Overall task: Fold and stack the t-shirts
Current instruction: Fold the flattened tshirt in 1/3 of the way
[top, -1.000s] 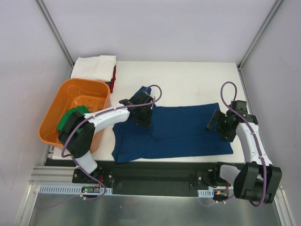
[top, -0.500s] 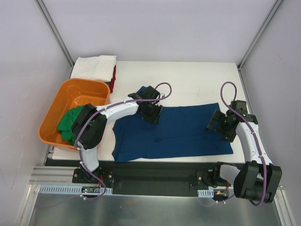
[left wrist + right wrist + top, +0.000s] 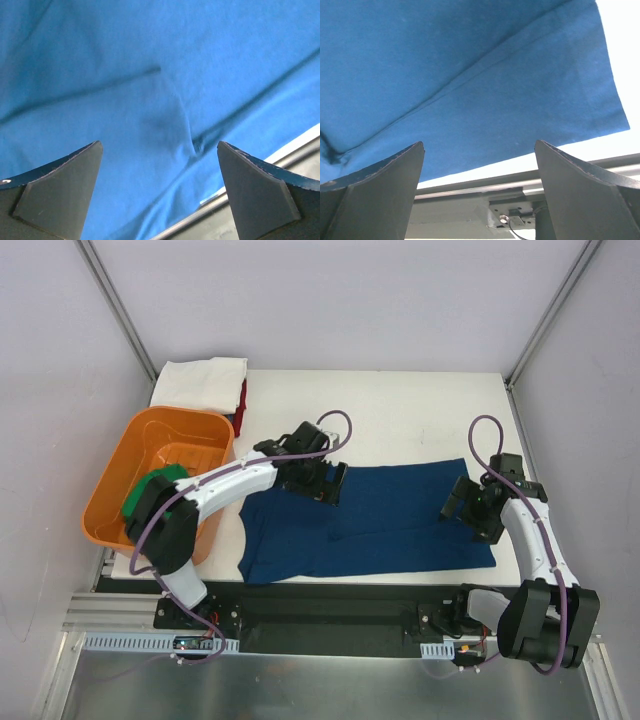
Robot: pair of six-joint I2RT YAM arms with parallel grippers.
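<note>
Bare table (image 3: 400, 410) beyond the navy shirt (image 3: 400, 518); orange tub (image 3: 165, 445) blocks the left

Light: we log bright, even | Shadows: faint under left claw (image 3: 328, 485) | Glare: table (image 3: 622, 50) blown white beyond right claw (image 3: 479, 143)

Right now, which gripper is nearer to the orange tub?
Left. The left gripper hovers open over the navy t-shirt's far edge, a short way right of the orange tub. The right gripper is open over the shirt's right end, well away from the tub.
</note>
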